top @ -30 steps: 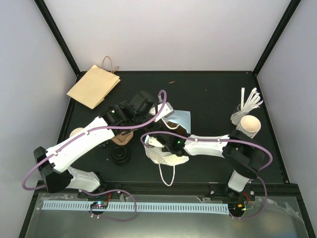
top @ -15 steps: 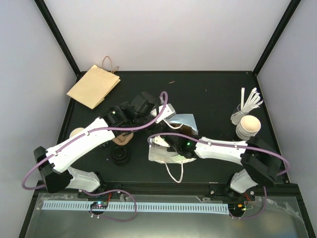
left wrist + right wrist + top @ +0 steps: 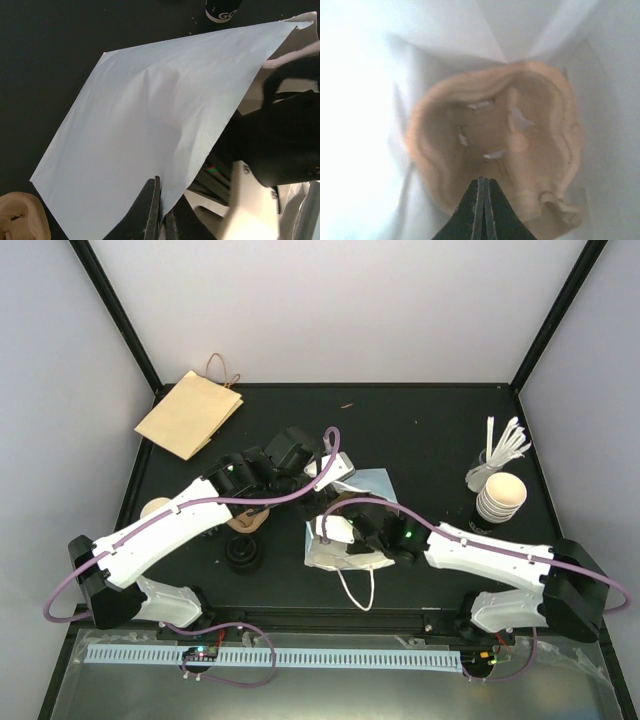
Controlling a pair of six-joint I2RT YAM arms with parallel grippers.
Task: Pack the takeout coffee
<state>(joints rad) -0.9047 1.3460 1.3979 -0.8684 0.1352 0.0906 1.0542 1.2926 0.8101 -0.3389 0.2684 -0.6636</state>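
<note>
The black table (image 3: 430,420) carries everything. At its middle lies a white paper bag (image 3: 335,558), mouth toward the right arm, its handle loop trailing toward the near edge. A flat brown bag (image 3: 188,415) overhangs the far left corner.

The left gripper (image 3: 161,196) is pinched tight on the edge of the white bag's upper wall, holding it up. The right gripper (image 3: 481,182) is inside the bag with its fingers pressed together and nothing visible between them, over a tan pulp tray (image 3: 520,150) at the bag's bottom.

A second tan tray (image 3: 245,521) sits partly under the left arm, a pile of black lids (image 3: 243,555) just nearer. On the right stand stacked white cups (image 3: 502,495) and white sticks (image 3: 505,445).

The lidded coffee cup shows in no view; both arms and the raised bag wall hide much of the middle, so I cannot tell where it is.
</note>
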